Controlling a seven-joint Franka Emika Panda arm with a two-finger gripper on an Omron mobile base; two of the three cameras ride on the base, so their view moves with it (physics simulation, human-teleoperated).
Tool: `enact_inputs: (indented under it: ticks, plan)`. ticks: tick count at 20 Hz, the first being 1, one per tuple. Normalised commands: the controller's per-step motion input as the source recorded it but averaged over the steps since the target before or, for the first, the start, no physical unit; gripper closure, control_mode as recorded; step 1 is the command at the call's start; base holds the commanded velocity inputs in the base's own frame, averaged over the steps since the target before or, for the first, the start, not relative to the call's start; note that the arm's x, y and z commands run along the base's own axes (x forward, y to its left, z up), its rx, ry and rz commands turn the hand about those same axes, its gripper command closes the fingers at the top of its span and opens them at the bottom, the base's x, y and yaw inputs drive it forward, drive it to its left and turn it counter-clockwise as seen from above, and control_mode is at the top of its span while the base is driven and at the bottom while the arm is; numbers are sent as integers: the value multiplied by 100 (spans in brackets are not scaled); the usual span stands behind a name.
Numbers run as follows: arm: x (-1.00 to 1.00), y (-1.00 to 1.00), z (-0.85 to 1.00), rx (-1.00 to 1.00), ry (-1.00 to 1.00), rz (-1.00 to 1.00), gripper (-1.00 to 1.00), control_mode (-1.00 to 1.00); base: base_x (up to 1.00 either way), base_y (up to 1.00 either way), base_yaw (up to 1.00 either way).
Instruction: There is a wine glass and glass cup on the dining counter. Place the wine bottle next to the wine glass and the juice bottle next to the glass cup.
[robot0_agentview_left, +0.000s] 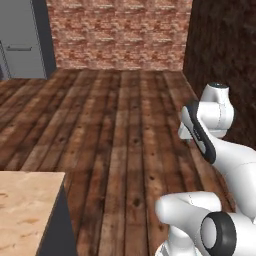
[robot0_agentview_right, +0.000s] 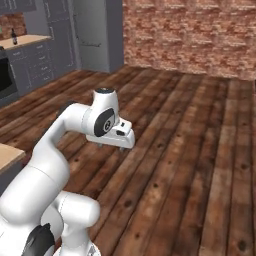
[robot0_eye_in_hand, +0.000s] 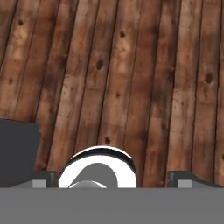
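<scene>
Nothing placed yet: gripper (robot0_eye_in_hand: 112, 183) empty, fingers wide apart over bare floor (robot0_eye_in_hand: 131, 65); wine bottle (robot0_agentview_right: 14, 36) far off at ten o'clock.

White arm (robot0_agentview_right: 60, 135) over plank floor (robot0_agentview_right: 200, 165), brick wall (robot0_agentview_right: 190, 35), grey cabinets (robot0_agentview_right: 40, 60)

Simulated domestic kitchen. Dark wood plank floor (robot0_agentview_left: 120, 130) runs to a far red brick wall (robot0_agentview_right: 190, 35). At far left stand grey drawer cabinets (robot0_agentview_right: 37, 62) under a wood counter top (robot0_agentview_right: 25, 41) bearing a small dark bottle (robot0_agentview_right: 14, 36), beside a tall grey refrigerator-like unit (robot0_agentview_right: 97, 32).
</scene>
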Motion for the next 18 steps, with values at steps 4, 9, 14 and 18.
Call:
enact_inputs:
  ticks: [4,9,14,18]
  plan:
    - [0,0,0,0,0,0,-100,100,78,0,31]
    - [0,0,0,0,0,0,-100,100,78,0,30]
    - [0,0,0,0,0,0,-100,100,80,0,23]
    - [0,0,0,0,0,0,-100,100,81,0,20]
